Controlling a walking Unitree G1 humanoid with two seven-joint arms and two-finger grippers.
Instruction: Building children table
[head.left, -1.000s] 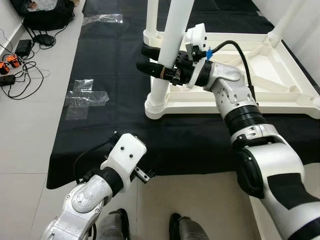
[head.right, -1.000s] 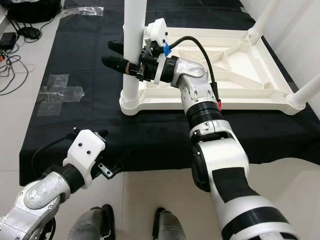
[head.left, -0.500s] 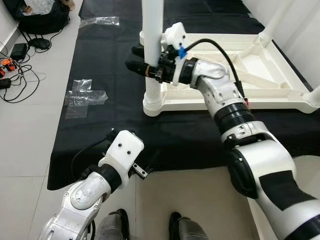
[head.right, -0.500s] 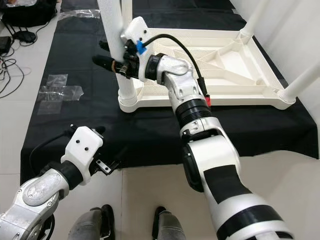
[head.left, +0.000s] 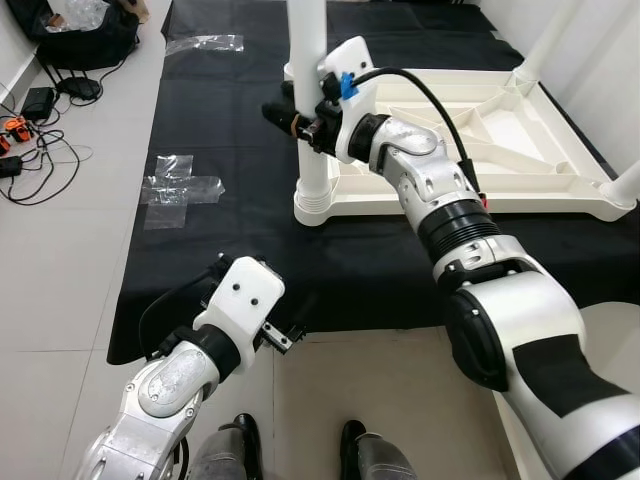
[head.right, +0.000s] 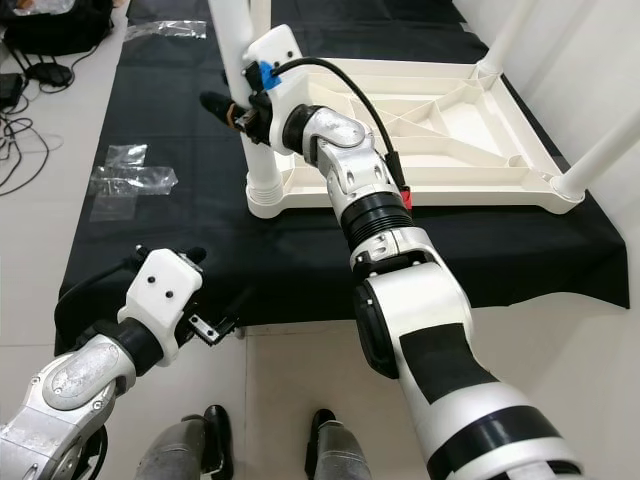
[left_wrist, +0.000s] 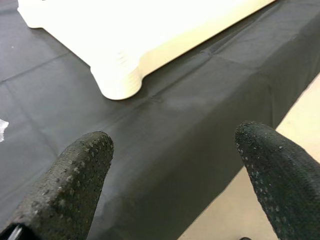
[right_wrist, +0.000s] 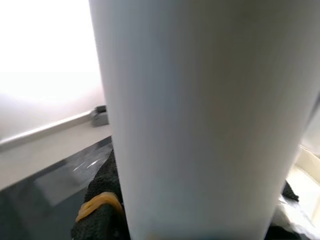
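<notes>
An upside-down white table top (head.left: 500, 140) lies on a black cloth (head.left: 220, 130). At its near-left corner a white leg (head.left: 312, 150) stands upright in its socket (left_wrist: 117, 82). My right gripper (head.left: 283, 112) is shut on this leg about halfway up, and the right wrist view has the leg (right_wrist: 200, 120) pressed between the black fingers (right_wrist: 100, 215). My left gripper (left_wrist: 175, 175) hangs open and empty over the cloth's near edge, short of that corner, with its fingertips (left_wrist: 75, 165) wide apart.
Two more white legs (head.left: 545, 45) (head.right: 600, 150) stand at the table's right corners. Clear plastic wrap (head.left: 175, 190) lies at the cloth's left edge. Cables and a black bag (head.left: 85, 30) sit on the tiled floor at far left. My feet (head.left: 365, 455) stand at the cloth's near edge.
The leg went from tilted to upright in its corner socket. My right gripper stayed shut on it. The camera shifted a little; the left arm barely moved.
</notes>
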